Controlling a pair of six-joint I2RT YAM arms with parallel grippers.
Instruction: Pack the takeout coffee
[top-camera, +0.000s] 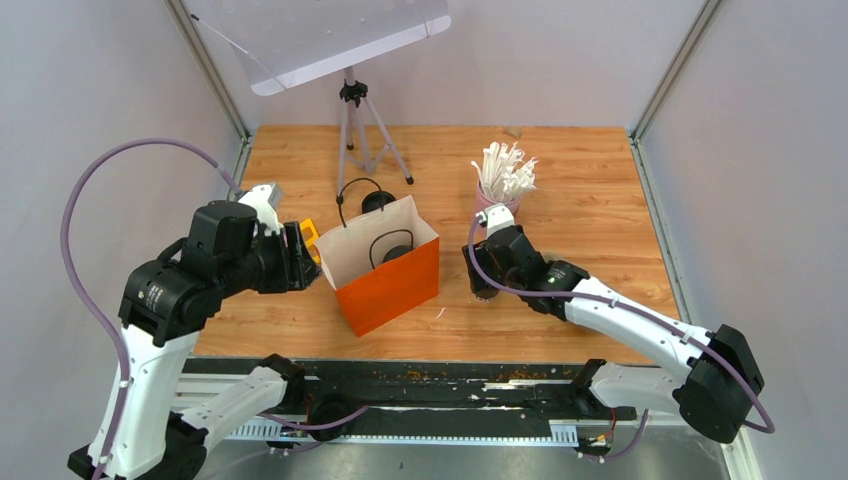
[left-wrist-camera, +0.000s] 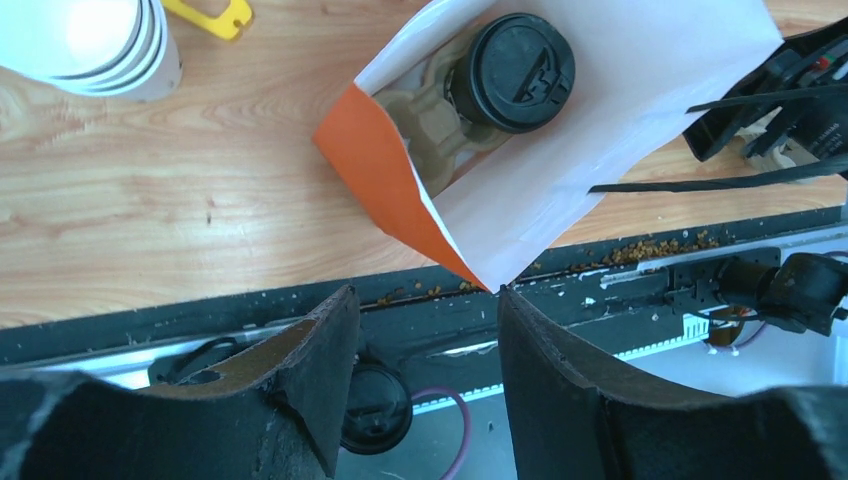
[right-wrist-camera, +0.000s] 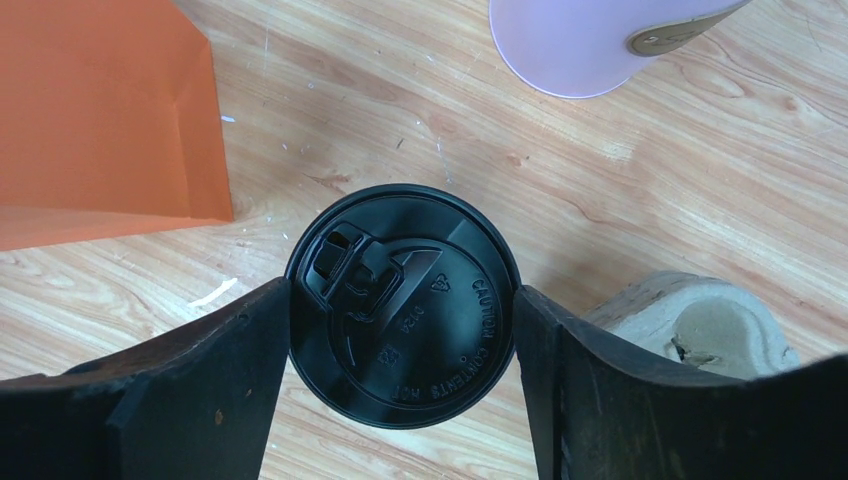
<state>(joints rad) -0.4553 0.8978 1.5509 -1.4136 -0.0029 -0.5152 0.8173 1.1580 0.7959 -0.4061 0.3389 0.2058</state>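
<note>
Right gripper (right-wrist-camera: 402, 295): jaws set wide, one finger against each side of the lid of a takeout cup (right-wrist-camera: 400, 335) on the worktop (right-wrist-camera: 650, 200), just right of the orange bag (top-camera: 395, 285). A second cup (left-wrist-camera: 520, 70) already sits in the pulp tray (left-wrist-camera: 430, 135) inside the bag. Left gripper (left-wrist-camera: 425, 300): jaws parted, empty, beside the bag's left edge. Likely faults: a hold on the lid alone may pop it off; the cup's base catching the unsupported bag rim would tip the bag.
</note>
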